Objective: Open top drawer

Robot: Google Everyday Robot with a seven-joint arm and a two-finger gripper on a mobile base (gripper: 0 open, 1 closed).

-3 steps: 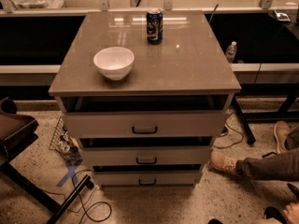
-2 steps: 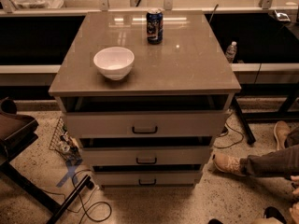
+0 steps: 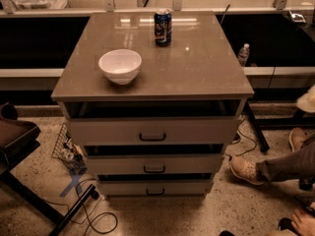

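Speckled floor (image 3: 197, 215), loose cables (image 3: 101, 220), dim warm light.

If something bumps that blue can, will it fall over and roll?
Probably, yes. The can stands upright, taller than it is wide, so a push near its top would likely tip it. Its round sides could then roll on the smooth, shiny countertop. Whether it's full can't be seen. The pincer is partly in view.

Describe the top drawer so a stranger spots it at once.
Find the brown-topped cabinet carrying a white bowl and a can. The top drawer sits directly under that top, its front the tallest of three stacked drawers. The gripper is partly in view.
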